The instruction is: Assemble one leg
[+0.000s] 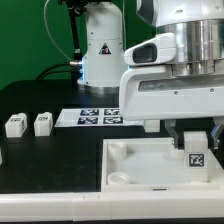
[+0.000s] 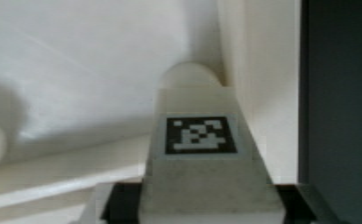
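A: Where is the leg (image 1: 195, 158) compared with the gripper (image 1: 196, 140)?

B: In the exterior view the leg is directly under the gripper, between its two dark fingers (image 1: 175, 136). The fingers stand on both sides of the upper part of the leg, and they seem to press on it, so I would say the gripper is clenched around the leg.

A: And where is that in the scene?

B: Over the large white panel (image 1: 130, 170), at its corner on the exterior view's right. The lower end of the leg is at the panel surface, but I cannot tell if it really touches or sits in a socket there.

A: How does the leg look?

B: It is a small white block, standing upright, with a black-and-white square tag on the face toward the camera. In the wrist view the leg (image 2: 203, 120) runs away from the camera and gets narrower to a rounded end, and a different tag is on its flat side. White panel (image 2: 71, 110) fills the space behind it.

A: Are other legs visible?

B: Yes, two similar white blocks (image 1: 15, 125) (image 1: 42, 123) stand on the black table (image 1: 50, 160), well apart from the gripper, on the exterior view's left. The marker board (image 1: 95, 118) lies flat near them.
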